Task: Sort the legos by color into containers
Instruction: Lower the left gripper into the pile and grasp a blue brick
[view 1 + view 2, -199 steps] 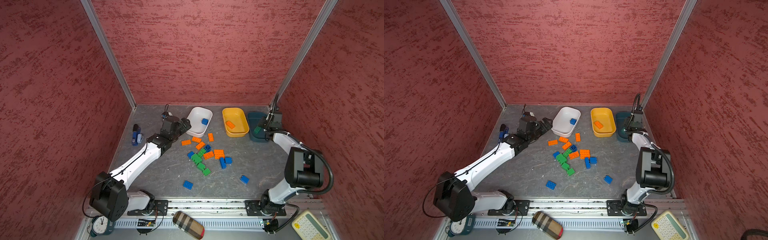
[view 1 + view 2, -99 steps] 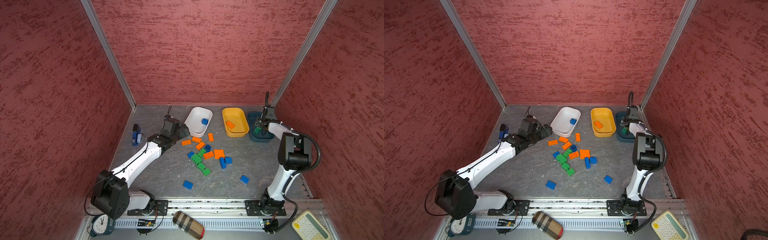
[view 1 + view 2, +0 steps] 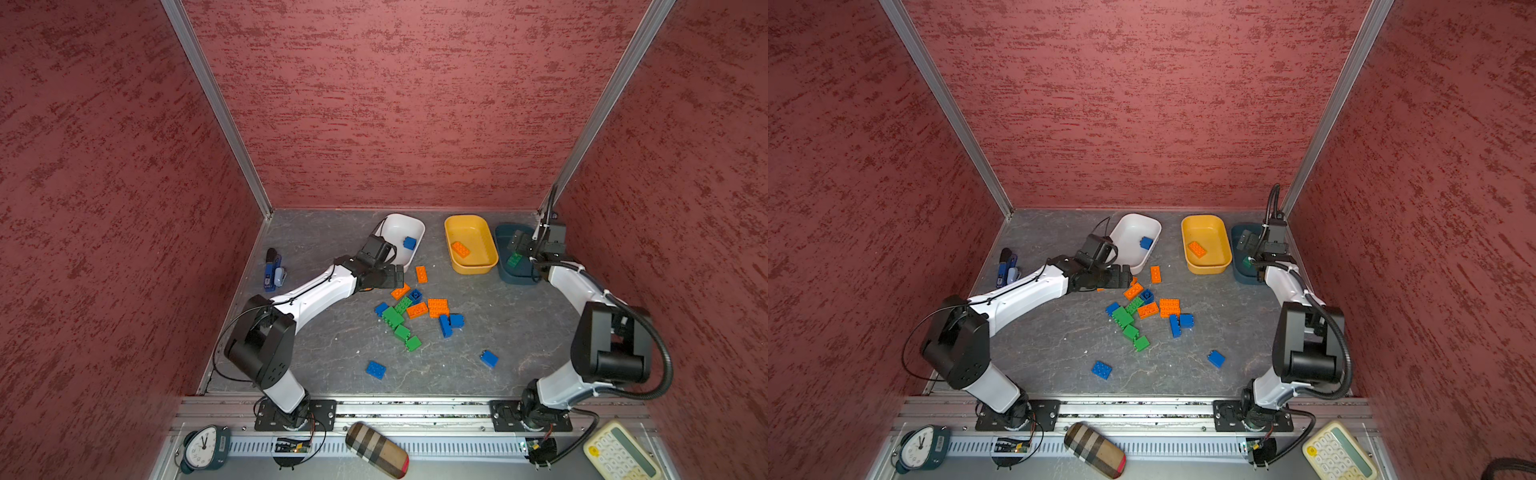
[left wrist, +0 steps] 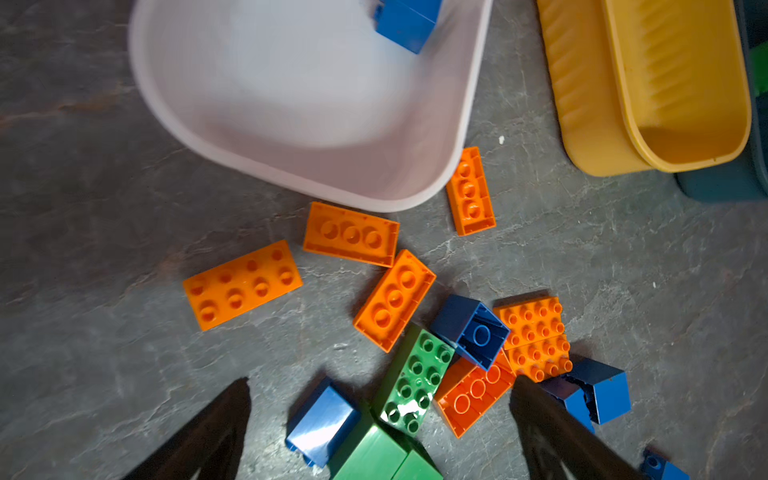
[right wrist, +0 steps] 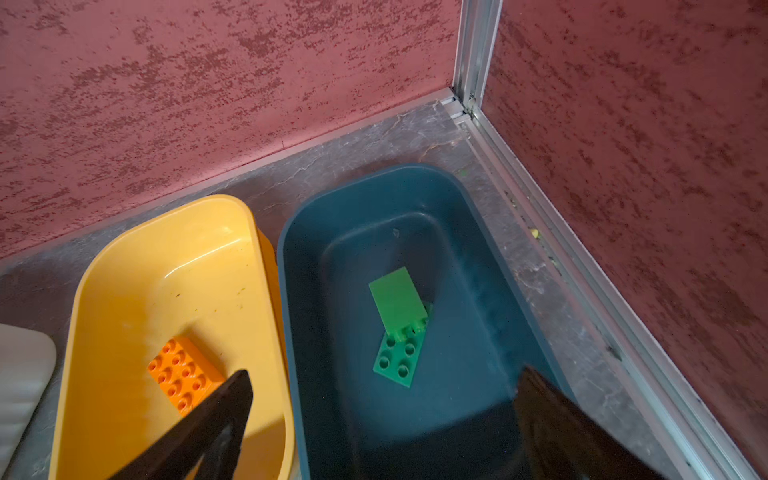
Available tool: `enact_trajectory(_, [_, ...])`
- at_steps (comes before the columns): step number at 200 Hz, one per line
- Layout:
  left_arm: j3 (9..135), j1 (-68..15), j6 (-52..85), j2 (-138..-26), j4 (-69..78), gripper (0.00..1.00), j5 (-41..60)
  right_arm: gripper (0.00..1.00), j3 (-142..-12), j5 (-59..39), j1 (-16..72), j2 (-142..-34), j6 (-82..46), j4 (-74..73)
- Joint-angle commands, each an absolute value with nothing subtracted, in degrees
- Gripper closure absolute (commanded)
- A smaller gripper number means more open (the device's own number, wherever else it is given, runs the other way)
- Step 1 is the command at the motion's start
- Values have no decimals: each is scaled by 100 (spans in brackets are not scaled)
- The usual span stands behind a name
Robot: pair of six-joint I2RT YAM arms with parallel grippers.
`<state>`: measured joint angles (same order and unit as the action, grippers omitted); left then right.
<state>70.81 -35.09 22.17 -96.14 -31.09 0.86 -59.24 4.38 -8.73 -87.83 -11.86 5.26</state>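
the grey marbled table [image 3: 324, 365] is the largest thing below me, shut in by red textured walls. along its far edge three shallow, rounded plastic tubs of like size stand in a row. the white tub [image 3: 395, 228] is on the left and the yellow-orange tub [image 3: 478, 232] in the middle. the dark teal tub [image 3: 505, 237] is on the right by the corner, close against the yellow-orange one.

my left pincer [image 3: 395, 276] hangs low just in front of the white tub, at the far-left edge of the pile. its jaws stand wide apart and clamp nothing. in the left wrist view its dark fingertips [image 4: 232, 407] frame a glossy blue brick [image 4: 322, 419] and a green oblong brick [image 4: 415, 382] lying on the table. my right pincer [image 5: 385, 372] hangs over the dark teal tub, jaws spread wide, empty.

the legos [image 3: 415, 309] are small glossy studded bricks in orange, green and blue. most lie in a loose pile mid-table, several touching or overlapping. some orange oblong ones [image 4: 351, 235] lie studs down, showing hollow undersides with three round tubes. a lone orange brick [image 4: 243, 284] lies studs up a little apart. a tipped blue brick [image 4: 471, 330] shows its hollow. a wider blue brick [image 3: 375, 369] and a smaller blue brick [image 3: 489, 358] lie alone nearer the front edge, well apart from the pile.

sorted so far:
- a blue square brick [image 3: 409, 242] lies in the white tub.
- an orange eight-stud brick [image 5: 183, 374] lies in the yellow-orange tub.
- a green oblong brick [image 5: 397, 361] lies in the dark teal tub.
- another green brick [image 5: 395, 299] lies over the far part of that one, smooth face up.
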Motion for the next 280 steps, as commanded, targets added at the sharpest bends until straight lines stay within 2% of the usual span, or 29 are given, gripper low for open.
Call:
enact_trajectory(1, [7548, -3781, 1483, -10032, -3540, 5, 159, 1, -5573, 343, -878, -8137, -1552, 320])
enact_trajectory(40, [8296, -4239, 557, -10836, -3964, 16, 513, 1, -4788, -1128, -862, -7225, -1757, 55])
enact_trajectory(59, [8604, -4289, 350, -11178, -4113, 31, 375, 1, -4424, -1511, -807, -6904, -1854, -264])
enact_trajectory(94, [9136, -4274, 18, -11753, -4423, 39, 290, 1, -4102, -1161, -773, -6763, -1829, -424])
enact_trajectory(145, [9316, -4286, -17, -12022, -4439, 40, 203, 1, -4153, -1120, -772, -6976, -1889, -534])
enact_trajectory(156, [9308, -4297, -26, -12048, -4423, 43, 274, 1, -4175, -1166, -769, -7012, -1907, -556])
enact_trajectory(177, [9350, -4313, -17, -12158, -4450, 57, 244, 1, -4216, -1221, -759, -7031, -1916, -586])
enact_trajectory(209, [9499, -4319, 0, -12305, -4588, 68, 135, 1, -4272, -1239, -744, -6980, -1907, -520])
enact_trajectory(243, [9383, -4307, 270, -11918, -4140, 82, 148, 1, -4272, -1283, -712, -6949, -1863, -545])
enact_trajectory(280, [9254, -4205, 809, -11222, -3258, 85, 54, 1, -4248, -1496, -586, -6992, -2002, -452])
